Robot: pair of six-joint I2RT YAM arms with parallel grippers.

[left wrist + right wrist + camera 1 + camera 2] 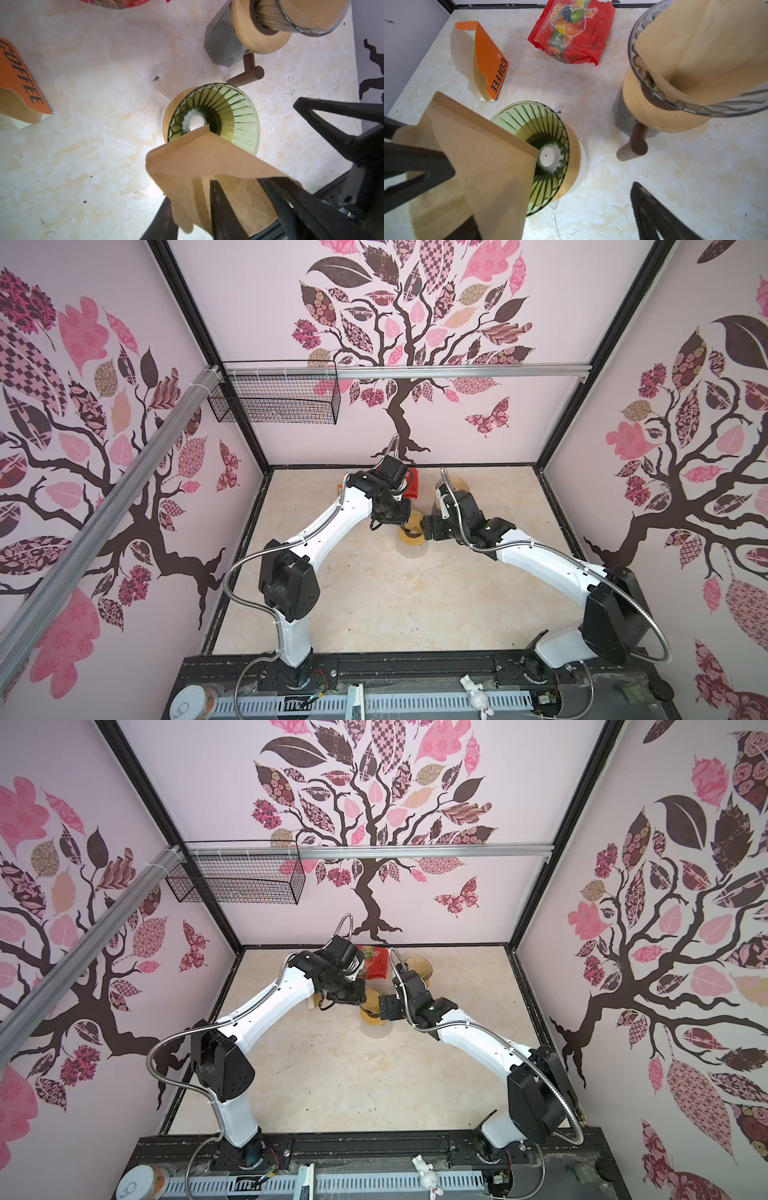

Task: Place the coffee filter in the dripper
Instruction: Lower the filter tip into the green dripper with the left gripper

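Starting at 9 o'clock from the green dripper [243, 108] in both top views: an orange coffee box [490, 68], lying open on the table [374, 593]. Next, the left claw [190, 189], set at about 11 o'clock from the dripper, fingers [222, 207] a little apart, with the wide end of the brown coffee filter [207, 160] hanging between them. Looks more let go than pinched. Filter up in the air, right over the dripper, not sitting in it yet. Long way of the paper: wide mouth up by the claws, pointy tip down, almost over the hole in the middle of the glass. Then the right claw [545, 178], at 3 o'clock from the dripper, jaws spread wide, gripping nothing, one finger seemingly tucked inside the paper's mouth. Both claws just beside the paper, the left one nearer. Next move, at a guess: straight down, tip first, to drop the paper into the ribbed cone. Farther on, between 1 and 2 o'clock, another glass dripper [633, 54] with paper already inside.
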